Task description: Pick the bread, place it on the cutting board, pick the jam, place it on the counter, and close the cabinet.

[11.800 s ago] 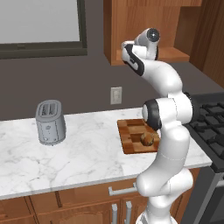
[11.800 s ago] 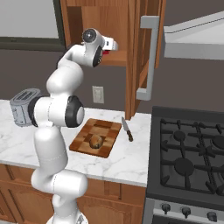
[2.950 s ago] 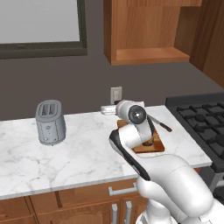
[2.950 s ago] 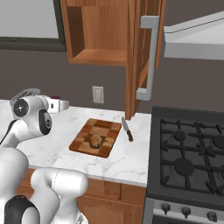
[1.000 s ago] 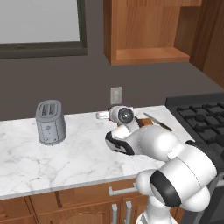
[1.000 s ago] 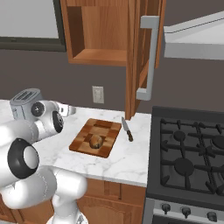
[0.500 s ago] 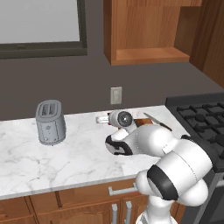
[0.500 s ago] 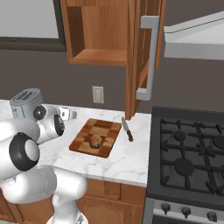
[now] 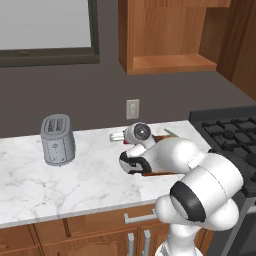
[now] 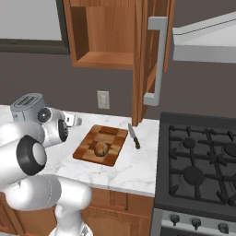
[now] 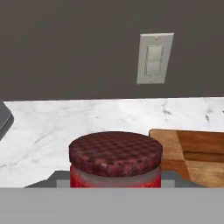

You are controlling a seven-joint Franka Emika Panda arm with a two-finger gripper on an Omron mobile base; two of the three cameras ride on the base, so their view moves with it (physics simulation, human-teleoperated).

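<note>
The jam (image 11: 115, 159), a small red jar with a dark red lid, fills the lower middle of the hand view, and my gripper (image 11: 115, 183) is shut on it. It is low over the white marble counter (image 11: 87, 118), just left of the cutting board (image 11: 192, 153). Seen from the right base, the gripper (image 10: 73, 120) is left of the checkered cutting board (image 10: 110, 133), where the bread (image 10: 100, 149) lies. From the left base, the gripper (image 9: 118, 136) points left over the counter (image 9: 75, 175). The cabinet (image 10: 106, 32) has its door (image 10: 146, 55) swung open.
A grey toaster (image 9: 57, 139) stands on the counter left of the gripper. A knife (image 10: 134, 136) lies right of the board. A black stove (image 10: 203, 156) borders the counter on the right. A wall outlet (image 11: 154, 58) is behind the jar.
The hand has come down from the open cabinet to the counter left of the board with the jam. In the last second it sank only slightly.
</note>
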